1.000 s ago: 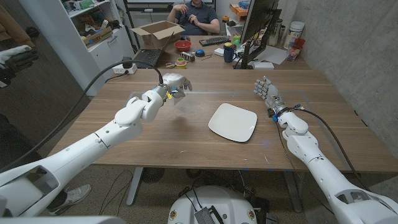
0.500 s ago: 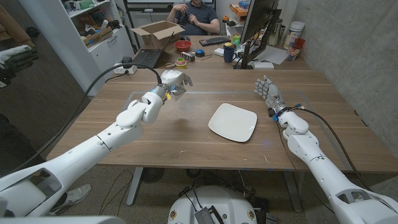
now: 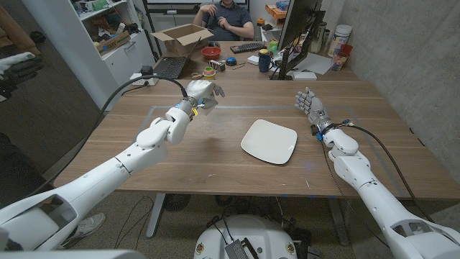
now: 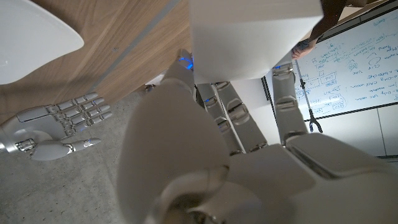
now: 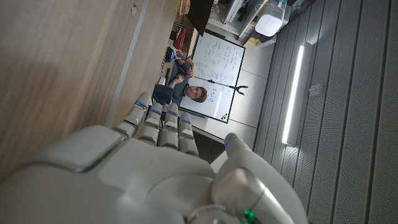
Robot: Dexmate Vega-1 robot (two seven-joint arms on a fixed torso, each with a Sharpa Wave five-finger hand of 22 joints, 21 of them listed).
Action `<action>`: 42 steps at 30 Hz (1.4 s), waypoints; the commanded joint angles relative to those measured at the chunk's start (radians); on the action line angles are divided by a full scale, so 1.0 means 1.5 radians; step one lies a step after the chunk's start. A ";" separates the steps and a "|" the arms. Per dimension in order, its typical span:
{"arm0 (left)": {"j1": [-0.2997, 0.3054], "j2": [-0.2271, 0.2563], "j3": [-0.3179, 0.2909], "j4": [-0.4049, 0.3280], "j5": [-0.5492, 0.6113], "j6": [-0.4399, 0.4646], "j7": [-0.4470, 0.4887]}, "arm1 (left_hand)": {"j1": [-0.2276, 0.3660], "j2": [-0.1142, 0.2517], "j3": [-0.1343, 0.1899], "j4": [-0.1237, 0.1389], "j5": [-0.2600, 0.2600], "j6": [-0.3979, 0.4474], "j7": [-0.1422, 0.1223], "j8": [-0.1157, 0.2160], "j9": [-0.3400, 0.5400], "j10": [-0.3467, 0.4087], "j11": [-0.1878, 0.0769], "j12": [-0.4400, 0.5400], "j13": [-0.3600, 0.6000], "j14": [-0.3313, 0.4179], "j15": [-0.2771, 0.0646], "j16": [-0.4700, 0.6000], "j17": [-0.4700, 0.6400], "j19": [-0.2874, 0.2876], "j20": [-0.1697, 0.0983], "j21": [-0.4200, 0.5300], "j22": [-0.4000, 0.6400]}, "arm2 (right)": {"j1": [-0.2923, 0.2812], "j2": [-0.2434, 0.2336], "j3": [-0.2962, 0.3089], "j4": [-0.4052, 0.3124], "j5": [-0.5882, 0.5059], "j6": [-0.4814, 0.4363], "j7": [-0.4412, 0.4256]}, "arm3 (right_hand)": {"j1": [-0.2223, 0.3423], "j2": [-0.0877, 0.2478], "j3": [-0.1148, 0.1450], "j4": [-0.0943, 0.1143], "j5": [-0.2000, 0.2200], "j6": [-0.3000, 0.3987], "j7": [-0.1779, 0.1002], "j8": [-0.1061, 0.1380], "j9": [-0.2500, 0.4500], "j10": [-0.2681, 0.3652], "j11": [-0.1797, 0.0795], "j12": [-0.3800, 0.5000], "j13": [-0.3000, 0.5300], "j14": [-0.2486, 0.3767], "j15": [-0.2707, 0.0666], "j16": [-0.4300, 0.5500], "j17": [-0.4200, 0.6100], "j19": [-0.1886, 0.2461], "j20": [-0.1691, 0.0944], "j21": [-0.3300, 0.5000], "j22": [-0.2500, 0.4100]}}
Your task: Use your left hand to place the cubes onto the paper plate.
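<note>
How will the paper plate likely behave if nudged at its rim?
The paper plate looks thin and bare, so probably light, sliding easily on the smooth wooden table. Its upturned rim may flex or tip under pressure.

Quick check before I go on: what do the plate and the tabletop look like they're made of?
The plate looks like matte white paper or pulp: thin, no gloss, softly rounded square corners, slightly raised rim. The table looks like wood or wood-look laminate: brown, lengthwise grain streaks, low satin sheen. Which of the two, I cannot tell.
</note>
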 commanded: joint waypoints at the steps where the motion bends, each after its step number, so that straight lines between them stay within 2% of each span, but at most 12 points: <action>1: -0.013 -0.013 0.005 0.024 -0.040 -0.047 0.021 | 0.076 0.066 -0.001 0.001 0.007 0.007 0.001 -0.001 0.004 0.003 0.000 0.005 0.001 0.012 -0.064 -0.003 0.093 0.132 -0.240 0.010 0.000 | -0.008 -0.011 -0.002 -0.012 -0.003 0.000 0.001 | -0.008 0.001 0.000 0.003 0.003 0.003 0.001 0.005 0.002 0.004 0.006 0.001 0.001 0.003 0.005 0.000 0.002 0.004 0.003 -0.001 0.003; 5: -0.019 -0.014 0.005 0.033 -0.059 -0.074 0.019 | 0.076 0.066 -0.001 0.001 0.007 0.012 0.002 0.000 0.004 0.006 -0.002 0.007 -0.001 0.014 -0.064 -0.005 0.093 0.129 -0.240 0.013 -0.001 | -0.009 -0.016 -0.004 -0.019 -0.007 0.001 -0.002 | -0.008 0.001 0.000 0.003 0.003 0.004 0.002 0.005 0.002 0.004 0.005 0.001 0.001 0.003 0.005 0.000 0.002 0.004 0.002 -0.002 0.003; 10: -0.027 -0.013 0.016 0.032 -0.040 -0.076 0.013 | 0.076 0.067 -0.001 0.002 0.007 0.016 0.005 -0.001 0.005 0.008 -0.002 0.008 -0.002 0.017 -0.064 -0.006 0.094 0.128 -0.240 0.018 -0.002 | -0.009 -0.021 -0.007 -0.024 -0.010 0.001 -0.003 | -0.008 0.001 0.000 0.002 0.004 0.004 0.001 0.005 0.002 0.004 0.005 0.002 0.001 0.003 0.005 0.000 0.002 0.004 0.003 -0.003 0.003; 24: -0.041 -0.031 0.019 0.059 -0.077 -0.132 0.018 | 0.073 0.067 -0.002 0.005 0.007 0.028 0.007 -0.001 0.005 0.015 -0.003 0.012 -0.006 0.024 -0.064 -0.012 0.097 0.124 -0.238 0.033 -0.005 | -0.009 -0.039 -0.018 -0.036 -0.022 0.006 -0.006 | -0.008 0.000 -0.001 0.002 0.004 0.004 0.001 0.005 0.002 0.005 0.005 0.001 0.001 0.002 0.006 0.000 0.002 0.004 0.003 -0.005 0.003; 30: -0.045 -0.041 0.017 0.078 -0.103 -0.172 0.027 | 0.072 0.067 -0.001 0.005 0.007 0.033 0.013 -0.002 0.005 0.020 -0.005 0.015 -0.009 0.028 -0.063 -0.015 0.099 0.122 -0.238 0.039 -0.006 | -0.014 -0.049 -0.020 -0.048 -0.026 0.012 -0.010 | -0.008 0.000 -0.001 0.002 0.004 0.004 0.000 0.005 0.002 0.005 0.005 0.002 0.001 0.002 0.005 0.000 0.002 0.005 0.003 -0.005 0.003; 31: -0.045 -0.041 0.020 0.074 -0.093 -0.164 0.029 | 0.073 0.067 -0.001 0.005 0.007 0.034 0.014 -0.002 0.005 0.020 -0.004 0.015 -0.009 0.028 -0.063 -0.015 0.099 0.121 -0.238 0.040 -0.006 | -0.015 -0.051 -0.021 -0.051 -0.028 0.012 -0.013 | -0.008 0.000 -0.001 0.002 0.004 0.005 0.001 0.005 0.002 0.005 0.005 0.002 0.001 0.003 0.006 0.000 0.002 0.005 0.003 -0.005 0.003; 42: -0.056 -0.045 0.026 0.086 -0.122 -0.202 -0.007 | 0.071 0.068 0.001 0.006 0.007 0.039 0.018 -0.007 0.000 0.022 -0.004 0.017 -0.010 0.032 -0.063 -0.020 0.100 0.118 -0.238 0.047 -0.009 | -0.033 -0.070 -0.019 -0.084 -0.025 0.018 -0.022 | -0.009 -0.001 -0.002 0.002 0.004 0.006 0.001 0.006 0.002 0.005 0.004 0.001 0.001 0.003 0.004 0.000 0.002 0.004 0.002 -0.008 0.003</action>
